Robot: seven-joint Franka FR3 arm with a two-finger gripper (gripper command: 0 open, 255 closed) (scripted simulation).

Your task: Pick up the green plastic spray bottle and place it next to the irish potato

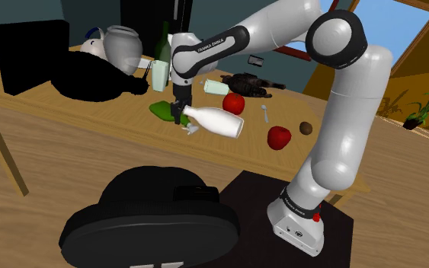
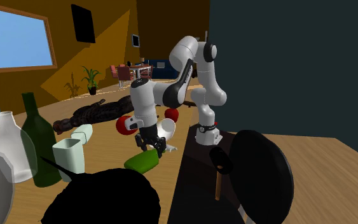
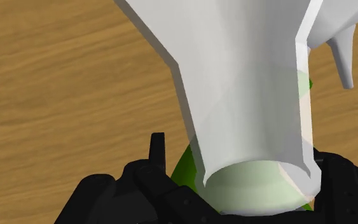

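Nearest in the shoulder view, a black chair [image 1: 152,221]. Past it, on the wooden table [image 1: 121,113], the gripper [image 1: 180,116] is down over the lying spray bottle [image 1: 216,122], green one end, white the other: clamped or loose, can't tell. The potato [image 1: 305,128] sits well apart at its three o'clock, a red apple [image 1: 279,137] between. Farthest back, a tall green bottle [image 1: 164,46]

green spray bottle [image 1: 160,110] lying down, brown potato [image 1: 305,128]
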